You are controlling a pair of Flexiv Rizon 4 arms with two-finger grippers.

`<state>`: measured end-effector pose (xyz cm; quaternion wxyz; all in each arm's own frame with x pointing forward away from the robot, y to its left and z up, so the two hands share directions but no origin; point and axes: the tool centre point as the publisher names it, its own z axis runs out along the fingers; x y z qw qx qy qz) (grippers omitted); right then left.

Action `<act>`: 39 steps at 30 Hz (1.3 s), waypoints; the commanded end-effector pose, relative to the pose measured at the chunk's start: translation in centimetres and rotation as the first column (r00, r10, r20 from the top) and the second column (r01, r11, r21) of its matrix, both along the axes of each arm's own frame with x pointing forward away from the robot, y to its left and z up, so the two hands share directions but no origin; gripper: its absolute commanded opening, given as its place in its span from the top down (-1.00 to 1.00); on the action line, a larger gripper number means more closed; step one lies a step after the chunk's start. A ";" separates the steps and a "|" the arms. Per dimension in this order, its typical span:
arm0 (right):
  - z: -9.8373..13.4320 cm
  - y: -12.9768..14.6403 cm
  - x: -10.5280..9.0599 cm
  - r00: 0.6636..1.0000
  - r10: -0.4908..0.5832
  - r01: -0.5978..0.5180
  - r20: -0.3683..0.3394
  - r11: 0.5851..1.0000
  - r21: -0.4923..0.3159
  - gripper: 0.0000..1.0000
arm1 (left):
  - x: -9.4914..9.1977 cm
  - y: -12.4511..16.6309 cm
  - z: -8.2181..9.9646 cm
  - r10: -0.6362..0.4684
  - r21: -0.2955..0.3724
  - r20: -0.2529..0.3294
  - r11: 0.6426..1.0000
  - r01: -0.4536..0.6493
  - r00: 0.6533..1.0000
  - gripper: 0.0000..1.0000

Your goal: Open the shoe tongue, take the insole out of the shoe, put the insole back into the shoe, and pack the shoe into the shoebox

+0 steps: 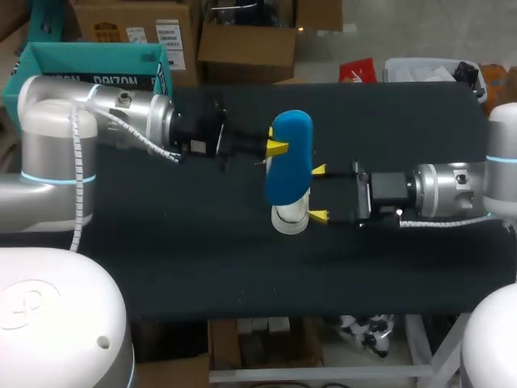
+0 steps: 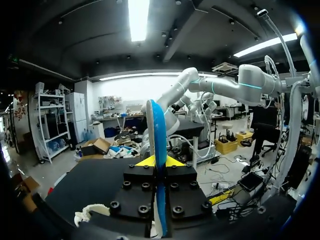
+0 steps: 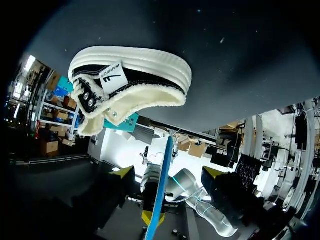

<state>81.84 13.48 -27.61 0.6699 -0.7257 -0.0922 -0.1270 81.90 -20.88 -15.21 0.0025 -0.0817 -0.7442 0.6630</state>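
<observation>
Left gripper (image 2: 160, 162) pinched on the flat blue foam insole (image 2: 158, 125), gripped edge-on near the middle of its long side. The insole is held up off the black table (image 1: 186, 259), above the white-and-black fleece-lined shoe (image 1: 289, 220) standing on it. Right gripper (image 1: 320, 193) is spread wide just beside the shoe; can't tell if it touches.

My read: insole is out, reinsertion is the step in hand. Next move calls for closing the right gripper on the insole and letting go with the left. Boxing not yet done.
</observation>
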 end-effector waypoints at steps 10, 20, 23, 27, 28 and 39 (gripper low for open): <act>-0.2 0.7 0.9 1.000 -0.005 0.006 -0.023 1.000 0.027 0.18 | 1.1 -2.7 -3.0 0.000 0.029 0.092 1.000 -0.002 0.996 1.00; 0.1 0.5 1.3 1.000 -0.020 0.020 -0.011 0.999 0.026 0.29 | 1.4 -3.0 -3.7 -0.012 0.036 0.112 0.999 0.008 0.994 1.00; 0.2 0.3 1.5 1.000 -0.024 0.024 -0.004 0.999 0.026 0.40 | 1.4 -2.9 -3.9 -0.015 0.041 0.115 0.999 0.010 0.993 1.00; 0.3 0.2 1.7 1.000 -0.026 0.026 0.002 0.999 0.025 0.91 | 1.6 -2.7 -3.9 -0.015 0.041 0.118 0.999 0.010 0.993 1.00; 0.3 0.2 1.7 1.000 -0.026 0.026 0.002 0.999 0.025 1.00 | 1.6 -2.7 -3.8 -0.015 0.041 0.118 0.999 0.010 0.993 1.00; 0.3 -0.1 1.9 0.999 -0.024 0.023 0.025 1.000 0.021 1.00 | 1.6 -2.0 -3.6 -0.041 0.046 0.068 0.998 0.038 0.997 -0.53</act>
